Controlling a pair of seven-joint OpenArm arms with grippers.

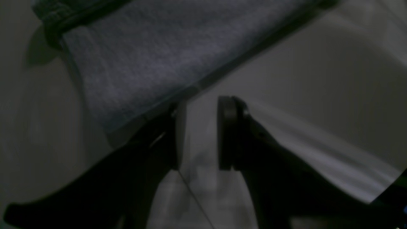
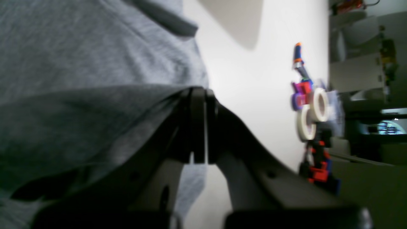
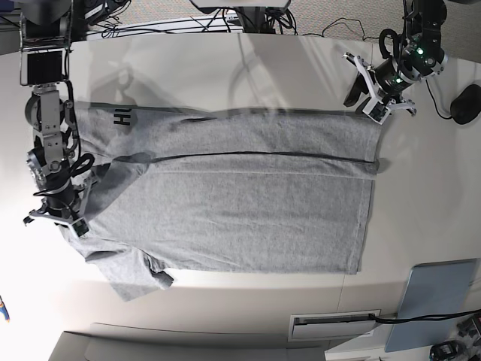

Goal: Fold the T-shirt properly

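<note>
The T-shirt [image 3: 233, 195] lies flat on the white table [image 3: 421, 188], its long axis running across the base view, collar end beside the right gripper [image 3: 64, 218] and hem toward the left gripper [image 3: 372, 94]. The right gripper is pressed together, pinching the shirt's shoulder cloth. The left gripper hangs spread and empty just past the hem corner.

White table [image 3: 225, 68]; black mouse [image 3: 466, 102] at right edge; grey pad [image 3: 436, 295] lower right; tape rolls [image 2: 313, 114] beside colourful tools [image 2: 302, 92].
</note>
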